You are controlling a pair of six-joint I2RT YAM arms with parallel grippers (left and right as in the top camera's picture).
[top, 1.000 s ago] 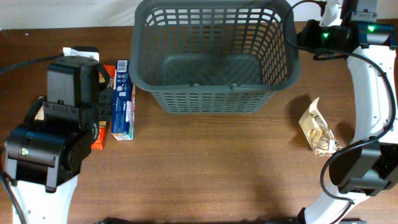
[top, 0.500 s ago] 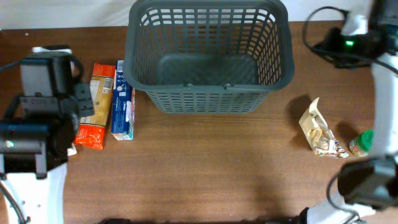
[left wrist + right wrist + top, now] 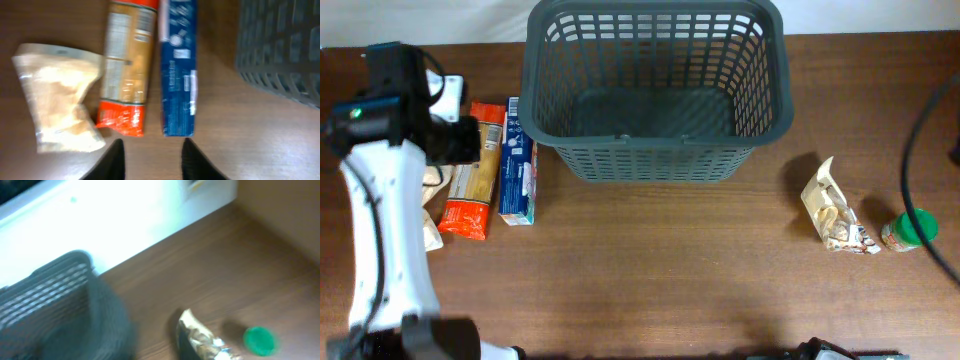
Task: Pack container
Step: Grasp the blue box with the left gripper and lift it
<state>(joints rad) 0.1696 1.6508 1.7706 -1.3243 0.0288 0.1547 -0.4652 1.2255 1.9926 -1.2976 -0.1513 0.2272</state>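
Observation:
The dark grey basket point(image 3: 655, 160) stands empty at the back middle of the table; its slotted wall shows in the left wrist view point(image 3: 280, 50) and, blurred, in the right wrist view point(image 3: 65, 310). Left of it lie a blue box point(image 3: 518, 160), an orange pasta pack point(image 3: 470, 180) and a clear bag point(image 3: 428, 225). My left gripper point(image 3: 152, 160) is open and empty, hovering just short of the box point(image 3: 177, 65), the pack point(image 3: 127, 65) and the bag point(image 3: 57, 112). My right gripper is outside the overhead view, and its fingers are too blurred to make out.
A crinkled snack bag point(image 3: 835, 215) and a green-lidded jar point(image 3: 910, 230) sit at the right; both show in the right wrist view, the bag point(image 3: 200, 337) and the lid point(image 3: 259, 339). A white wall runs behind the table. My left arm point(image 3: 380, 230) stretches along the left edge.
My left arm came down and swung toward the back left, uncovering the pasta pack and clear bag. My right arm left the overhead view, uncovering the green-lidded jar.

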